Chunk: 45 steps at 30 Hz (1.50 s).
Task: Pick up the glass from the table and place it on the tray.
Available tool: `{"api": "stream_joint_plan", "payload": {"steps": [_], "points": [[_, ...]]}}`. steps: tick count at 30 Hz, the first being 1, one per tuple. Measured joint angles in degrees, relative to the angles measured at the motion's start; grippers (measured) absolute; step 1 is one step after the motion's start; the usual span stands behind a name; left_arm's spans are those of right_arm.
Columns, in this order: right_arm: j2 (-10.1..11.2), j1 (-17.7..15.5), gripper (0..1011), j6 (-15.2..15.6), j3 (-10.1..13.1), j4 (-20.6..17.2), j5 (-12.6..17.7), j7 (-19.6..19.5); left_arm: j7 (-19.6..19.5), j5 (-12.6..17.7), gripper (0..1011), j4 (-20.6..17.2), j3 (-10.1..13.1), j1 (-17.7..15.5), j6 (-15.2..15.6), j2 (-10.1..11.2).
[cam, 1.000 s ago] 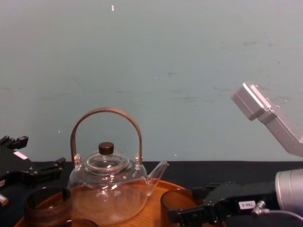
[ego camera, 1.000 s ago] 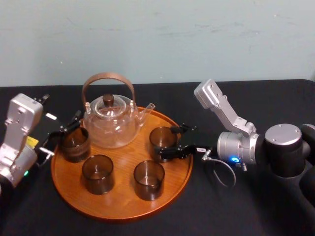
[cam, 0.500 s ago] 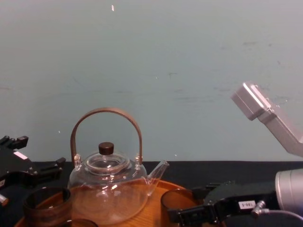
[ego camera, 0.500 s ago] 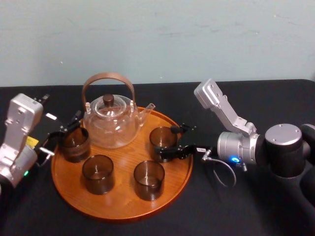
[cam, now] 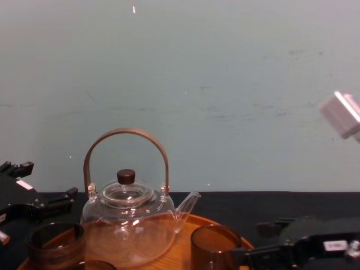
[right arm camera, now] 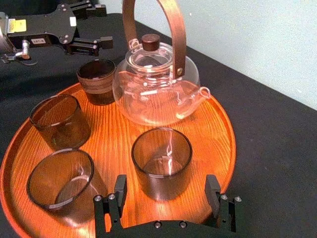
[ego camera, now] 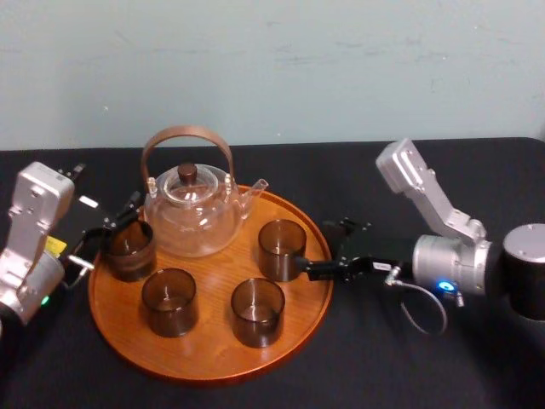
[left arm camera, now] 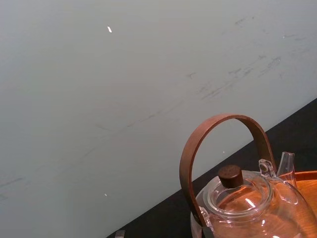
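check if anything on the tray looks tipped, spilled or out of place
Nothing stands out. All four glasses and the teapot stand upright on the tray, with no spill. The right gripper is open, just off the nearest glass; the left gripper is open by the tray's left edge.

A clear glass teapot point(ego camera: 192, 213) with an arched brown wooden handle point(ego camera: 186, 131) stands upright, a dark round lid knob point(ego camera: 187, 173) under the arch, its spout point(ego camera: 254, 189) pointing to the robot's right. A small smoky brown glass tumbler point(ego camera: 130, 250) stands just beside its left; another tumbler point(ego camera: 169, 301) and a third tumbler point(ego camera: 258, 311) stand nearer the robot. Below is a black table point(ego camera: 426, 375), behind it a scuffed pale blue-green wall point(ego camera: 272, 68).
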Motion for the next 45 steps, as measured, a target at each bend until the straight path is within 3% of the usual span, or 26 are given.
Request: {"api": "stream_joint_plan", "payload": {"steps": [8, 14, 17, 23, 29, 37, 45], "points": [[5.25, -4.41, 1002, -0.98, 3.38, -6.30, 2.81, -0.51, 0.00, 0.00, 1001, 0.00, 0.00, 0.00, 0.00, 0.00], [8.00, -7.33, 1002, -2.85, 6.11, -9.77, 4.75, -1.68, 0.00, 0.00, 1002, 0.00, 0.00, 0.00, 0.00, 0.00], [8.33, -8.52, 1002, -3.76, 7.50, -10.60, 5.45, -3.15, 0.00, 0.00, 1001, 0.00, 0.00, 0.00, 0.00, 0.00], [6.90, -12.40, 1002, -7.36, 12.29, -11.95, 6.47, -10.26, 0.00, 0.00, 1001, 0.00, 0.00, 0.00, 0.00, 0.00], [3.19, -16.07, 1002, -12.73, 16.90, -11.36, 6.17, -17.00, 0.00, 0.00, 1001, 0.00, 0.00, 0.00, 0.00, 0.00], [0.03, -17.32, 1002, -16.02, 18.59, -8.83, 4.03, -20.56, 0.00, 0.00, 1002, 0.00, 0.00, 0.00, 0.00, 0.00], [-2.53, -17.01, 1002, -18.25, 18.71, -4.83, 2.01, -20.90, 0.00, 0.00, 1002, 0.00, 0.00, 0.00, 0.00, 0.00]]}}
